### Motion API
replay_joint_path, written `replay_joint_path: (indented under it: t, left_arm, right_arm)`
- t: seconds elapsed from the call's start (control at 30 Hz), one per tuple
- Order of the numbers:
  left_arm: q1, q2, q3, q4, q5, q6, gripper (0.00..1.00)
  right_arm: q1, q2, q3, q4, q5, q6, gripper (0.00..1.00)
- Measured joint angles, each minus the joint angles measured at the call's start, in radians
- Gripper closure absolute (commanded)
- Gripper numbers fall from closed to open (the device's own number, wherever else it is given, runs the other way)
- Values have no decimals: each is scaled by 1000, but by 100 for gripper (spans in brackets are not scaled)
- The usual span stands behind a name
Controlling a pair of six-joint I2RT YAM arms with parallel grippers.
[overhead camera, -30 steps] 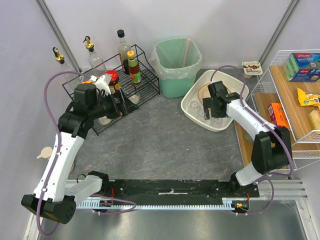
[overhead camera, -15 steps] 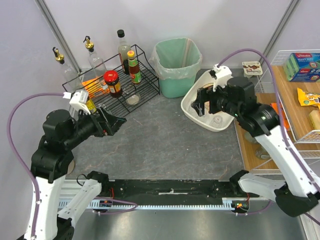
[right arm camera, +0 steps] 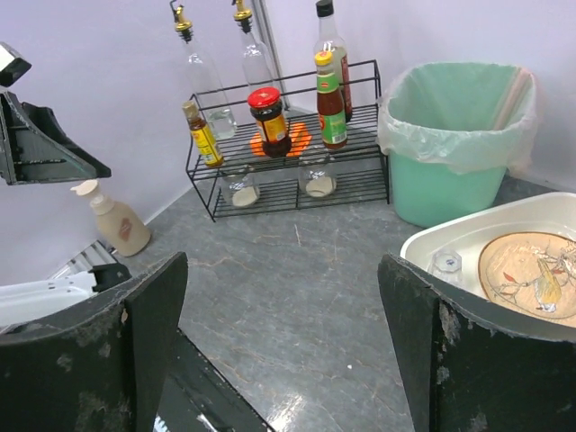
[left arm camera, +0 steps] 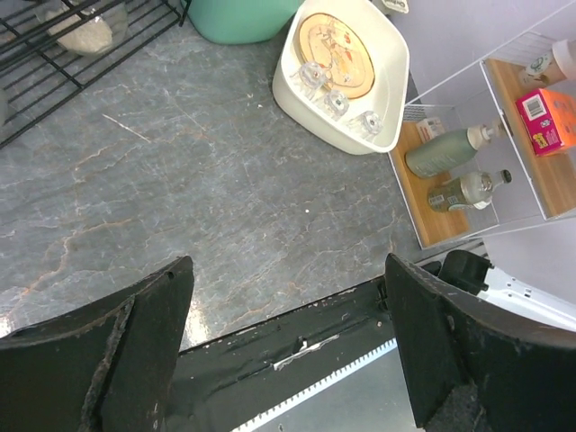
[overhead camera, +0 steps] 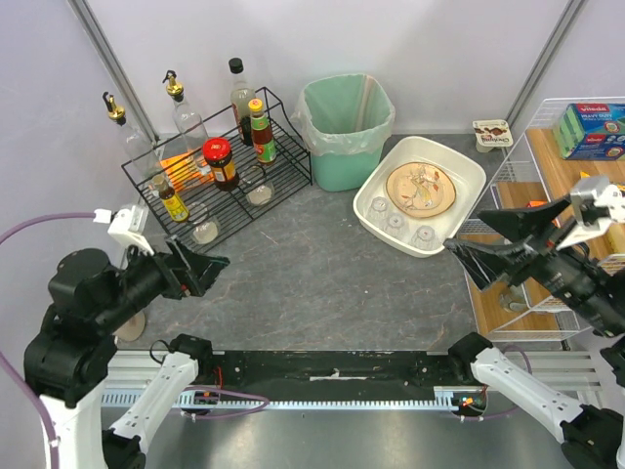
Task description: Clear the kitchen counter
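Left pincer (overhead camera: 207, 270) agape above kitchen counter (overhead camera: 312, 264)

Plate (overhead camera: 421, 189), maybe glasses (overhead camera: 395, 221), in tub (overhead camera: 410, 245) on counter (overhead camera: 312, 278)

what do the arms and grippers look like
The left arm and right arm have white links and black joints. The left gripper and right gripper each have two flat black wedge-shaped fingers. A purple cable trails from the left arm.

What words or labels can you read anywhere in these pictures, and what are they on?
"HEAVY DUTY", just legible, on the blue-green box on the top shelf; its red logo is too small.
Label on the small cup: blurred.
Labels on the red-lidded jar and the sauce bottle: too small.
Print on the orange box: unreadable.
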Motion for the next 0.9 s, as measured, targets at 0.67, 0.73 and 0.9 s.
replay_joint_path:
  t: [0.67, 0.73, 0.9]
  left_arm:
    - [-3, -54, 185, -104, -56, 107, 4]
    - [-3, -54, 188, -105, -57, 108, 4]
    - [-3, -54, 190, -109, -66, 109, 4]
  right_arm:
    - [0, -56, 119, -87, -98, 7, 5]
    - [0, -56, 112, -86, -100, 7, 5]
    - [0, -56, 89, -81, -106, 7, 5]
